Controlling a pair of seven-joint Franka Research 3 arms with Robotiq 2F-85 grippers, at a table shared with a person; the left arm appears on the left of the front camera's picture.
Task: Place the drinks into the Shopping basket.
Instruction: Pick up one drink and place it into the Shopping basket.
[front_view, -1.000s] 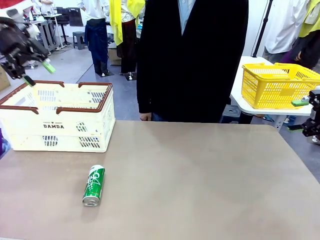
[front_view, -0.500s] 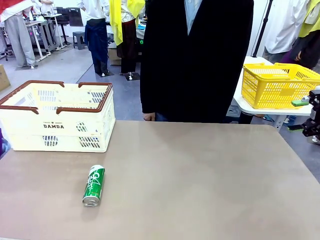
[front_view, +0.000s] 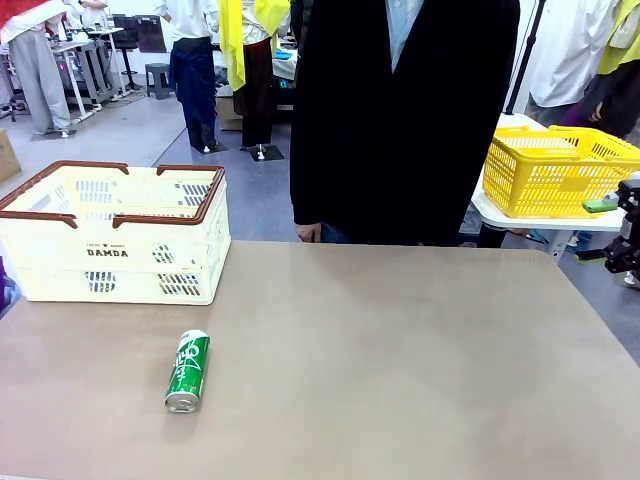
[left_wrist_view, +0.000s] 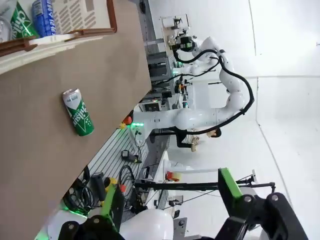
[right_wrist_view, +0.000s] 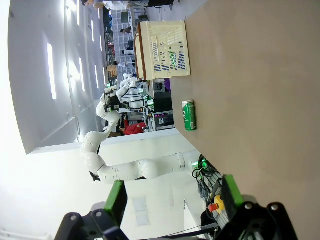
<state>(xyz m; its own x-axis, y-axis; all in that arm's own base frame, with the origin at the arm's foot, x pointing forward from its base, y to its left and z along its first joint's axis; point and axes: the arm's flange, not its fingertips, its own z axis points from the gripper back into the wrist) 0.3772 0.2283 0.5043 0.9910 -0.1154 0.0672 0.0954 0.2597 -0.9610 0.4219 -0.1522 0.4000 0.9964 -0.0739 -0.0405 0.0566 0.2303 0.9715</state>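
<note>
On the near left of the tan table (front_view: 400, 350), a slim green metal can with white lettering (front_view: 188, 371) lies on its side, just in front of the large cream-white slotted plastic crate with a dark brown rim (front_view: 115, 235), apart from it. In the left wrist view, 2 more cans lie inside that crate: a second green can (left_wrist_view: 21, 22) and a blue can with white markings (left_wrist_view: 44, 17), side by side. The left gripper (left_wrist_view: 170, 202) hangs off the table with its green-padded fingers spread apart, empty. The right gripper (right_wrist_view: 172, 197) likewise stands wide apart, holding nothing. A person in a dark coat (front_view: 400, 120) stands at the far edge.
</note>
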